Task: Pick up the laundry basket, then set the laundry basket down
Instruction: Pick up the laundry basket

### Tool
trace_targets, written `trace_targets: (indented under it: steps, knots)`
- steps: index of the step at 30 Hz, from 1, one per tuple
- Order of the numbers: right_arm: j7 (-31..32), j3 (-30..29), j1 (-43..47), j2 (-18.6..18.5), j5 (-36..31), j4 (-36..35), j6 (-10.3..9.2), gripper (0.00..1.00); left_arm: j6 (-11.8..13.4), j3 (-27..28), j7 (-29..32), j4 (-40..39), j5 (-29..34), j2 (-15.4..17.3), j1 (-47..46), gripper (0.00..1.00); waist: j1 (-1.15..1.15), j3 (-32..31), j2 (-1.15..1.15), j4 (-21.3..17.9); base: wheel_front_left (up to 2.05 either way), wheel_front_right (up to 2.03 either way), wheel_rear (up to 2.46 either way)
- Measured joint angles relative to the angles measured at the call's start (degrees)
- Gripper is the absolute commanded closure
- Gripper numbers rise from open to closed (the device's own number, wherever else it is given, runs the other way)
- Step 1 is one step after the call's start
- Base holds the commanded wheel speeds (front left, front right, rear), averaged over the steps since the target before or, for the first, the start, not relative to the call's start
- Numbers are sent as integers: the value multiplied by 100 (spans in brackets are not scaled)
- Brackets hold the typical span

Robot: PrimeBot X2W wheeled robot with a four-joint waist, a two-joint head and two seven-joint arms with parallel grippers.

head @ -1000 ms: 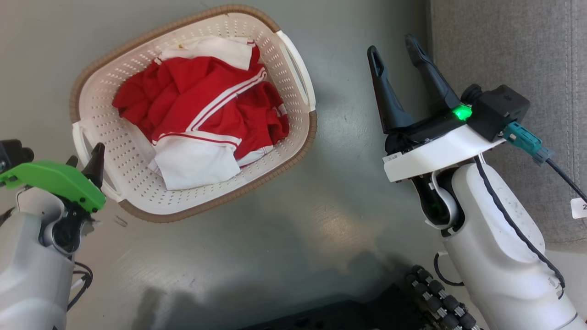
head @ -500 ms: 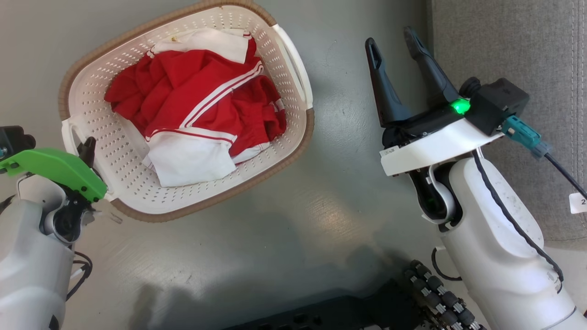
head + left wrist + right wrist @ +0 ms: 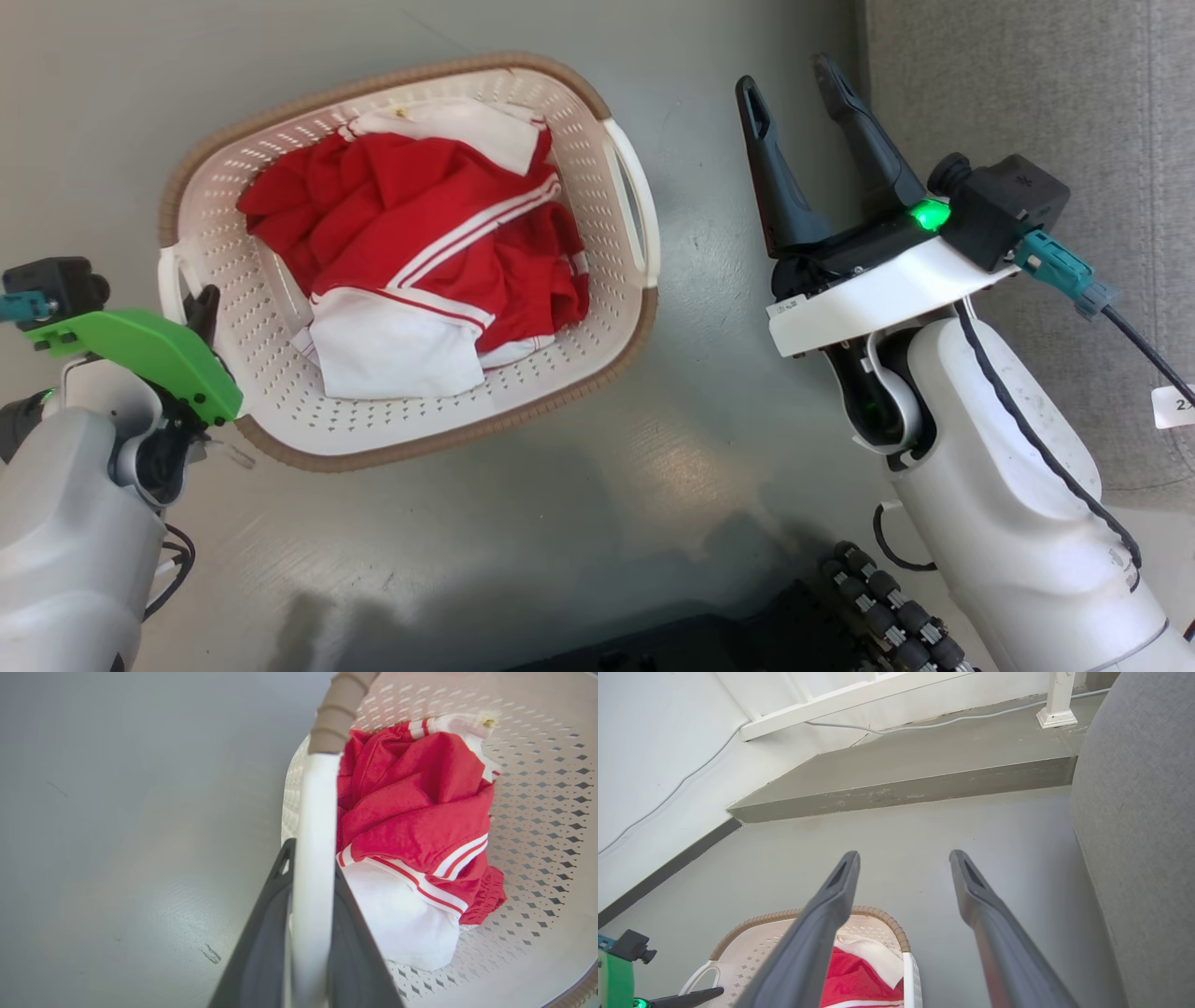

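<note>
"So, where is the laundry basket (image 3: 560, 373)?"

"Over the grey floor (image 3: 579, 523), ahead and to the left of the robot, seen from above in the head view. A crumpled red and white garment (image 3: 420, 252) lies inside. Whether the base touches the floor, I cannot tell."

"And the left claw (image 3: 312, 858)?"

"Clamped on the basket's near white handle (image 3: 317, 802). In the left wrist view one dark finger presses each side of the bar, the inner one beside the garment."

"The right claw (image 3: 789, 79)?"

"Spread wide and holding nothing. It points up the head view over bare floor, between the basket's far handle (image 3: 635, 205) and a grey upholstered seat (image 3: 1027, 93), touching neither."
</note>
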Motion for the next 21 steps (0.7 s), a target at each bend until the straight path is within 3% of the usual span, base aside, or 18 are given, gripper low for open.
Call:
trace_targets:
  steps: [9, 21]
  knots:
    - [0, 69, 1, 0, 133, 12, -24, 0, 0, -505, 20, -122, 52, 47, -1, 100, 0, -138, 0, -95, 0, 0, 0]
    - [0, 103, 3, 1, 192, 11, -49, 0, 1, -744, 99, -111, -269, 46, -20, 100, 0, -153, 0, -193, 0, 0, 0]
